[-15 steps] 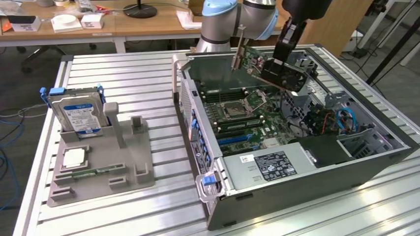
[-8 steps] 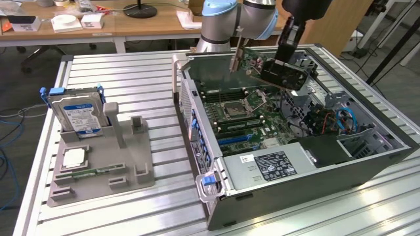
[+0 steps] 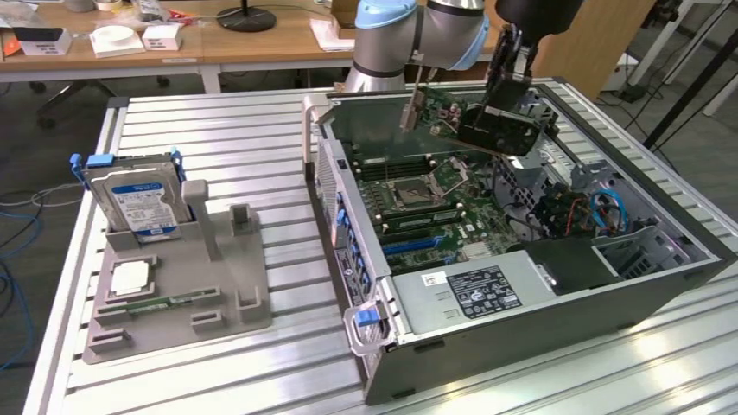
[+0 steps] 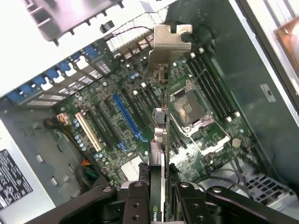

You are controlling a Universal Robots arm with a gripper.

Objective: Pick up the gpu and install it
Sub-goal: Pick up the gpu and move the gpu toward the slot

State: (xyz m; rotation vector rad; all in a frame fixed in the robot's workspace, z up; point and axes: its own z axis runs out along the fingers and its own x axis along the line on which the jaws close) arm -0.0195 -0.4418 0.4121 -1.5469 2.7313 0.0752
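The thin, flat, black and green gpu (image 3: 448, 111), with its grey metal end bracket (image 4: 169, 43), is clamped between the fingers of the black gripper (image 4: 159, 189). It is held above the green motherboard (image 4: 117, 140) of the open grey computer case (image 3: 645, 285). White lettering, partly readable as "nVID", is seen beside the fingers. The case's black-and-white label (image 3: 479, 290) cannot be read. Open room is left beneath the card's lower edge.

My arm (image 3: 386, 52) is silver-grey with pale blue joint caps; my pincer (image 4: 161, 205) is matt black, its links studded with round screws.
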